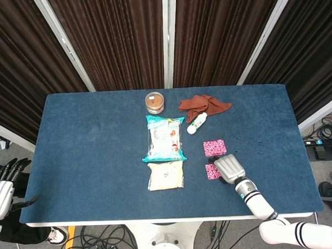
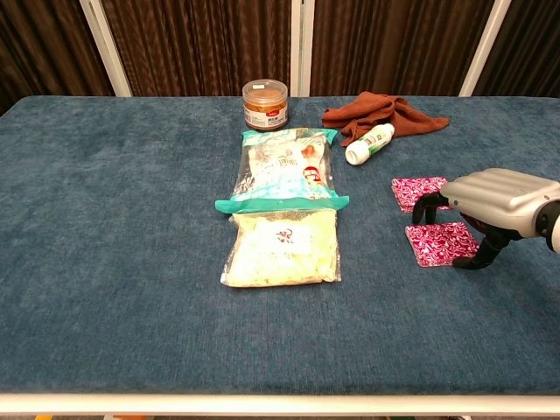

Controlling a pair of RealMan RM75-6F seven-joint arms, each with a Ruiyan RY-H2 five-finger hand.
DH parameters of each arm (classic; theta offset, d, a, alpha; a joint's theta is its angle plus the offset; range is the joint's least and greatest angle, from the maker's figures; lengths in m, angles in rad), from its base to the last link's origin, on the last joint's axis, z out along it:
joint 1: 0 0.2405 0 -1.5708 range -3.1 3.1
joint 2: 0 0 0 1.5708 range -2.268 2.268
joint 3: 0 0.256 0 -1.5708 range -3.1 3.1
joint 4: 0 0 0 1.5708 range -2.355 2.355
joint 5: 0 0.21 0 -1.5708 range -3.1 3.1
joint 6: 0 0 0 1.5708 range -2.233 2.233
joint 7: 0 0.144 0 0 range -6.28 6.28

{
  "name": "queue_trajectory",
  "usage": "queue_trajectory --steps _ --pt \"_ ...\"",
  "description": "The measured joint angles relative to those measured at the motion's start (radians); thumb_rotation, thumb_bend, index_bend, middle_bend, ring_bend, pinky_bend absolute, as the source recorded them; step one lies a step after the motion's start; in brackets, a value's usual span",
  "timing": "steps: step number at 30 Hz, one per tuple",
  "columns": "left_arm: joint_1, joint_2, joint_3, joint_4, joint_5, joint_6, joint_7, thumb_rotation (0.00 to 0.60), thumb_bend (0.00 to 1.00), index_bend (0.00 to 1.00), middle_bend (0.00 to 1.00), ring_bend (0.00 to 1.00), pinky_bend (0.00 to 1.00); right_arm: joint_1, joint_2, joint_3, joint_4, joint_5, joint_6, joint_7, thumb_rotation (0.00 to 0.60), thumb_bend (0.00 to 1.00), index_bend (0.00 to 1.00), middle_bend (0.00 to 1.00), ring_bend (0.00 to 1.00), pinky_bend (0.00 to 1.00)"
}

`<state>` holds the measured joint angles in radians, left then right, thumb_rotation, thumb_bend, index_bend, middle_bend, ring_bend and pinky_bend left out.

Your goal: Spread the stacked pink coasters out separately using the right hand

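Two pink patterned coasters lie apart on the blue table, right of centre: the farther coaster (image 1: 214, 147) (image 2: 413, 192) and the nearer coaster (image 1: 212, 171) (image 2: 436, 244). My right hand (image 1: 229, 168) (image 2: 492, 202) arches over the right edge of the nearer coaster. Its fingers (image 2: 425, 208) point down between the two coasters, and its thumb (image 2: 486, 252) touches down at the coaster's right corner. Nothing is held in it. My left hand (image 1: 3, 187) hangs off the table's left front corner with its fingers apart, holding nothing.
A green-edged packet (image 1: 165, 138) and a pale bag (image 1: 166, 175) lie at the table's middle. Behind them stands a brown-lidded jar (image 1: 154, 102). A white bottle (image 1: 197, 123) and a rust cloth (image 1: 204, 104) lie behind the coasters. The table's front edge (image 2: 280, 402) is near.
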<state>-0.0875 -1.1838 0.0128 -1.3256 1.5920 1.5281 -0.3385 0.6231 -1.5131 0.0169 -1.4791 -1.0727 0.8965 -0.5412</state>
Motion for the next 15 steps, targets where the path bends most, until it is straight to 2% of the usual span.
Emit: queue_trajectory --steps 15 --pt "0.000 0.002 -0.002 -0.001 -0.001 0.000 -0.002 0.600 0.02 0.12 0.10 0.00 0.13 -0.002 -0.008 0.002 0.000 -0.007 0.026 -0.004 0.600 0.19 0.32 0.38 0.76 0.89"
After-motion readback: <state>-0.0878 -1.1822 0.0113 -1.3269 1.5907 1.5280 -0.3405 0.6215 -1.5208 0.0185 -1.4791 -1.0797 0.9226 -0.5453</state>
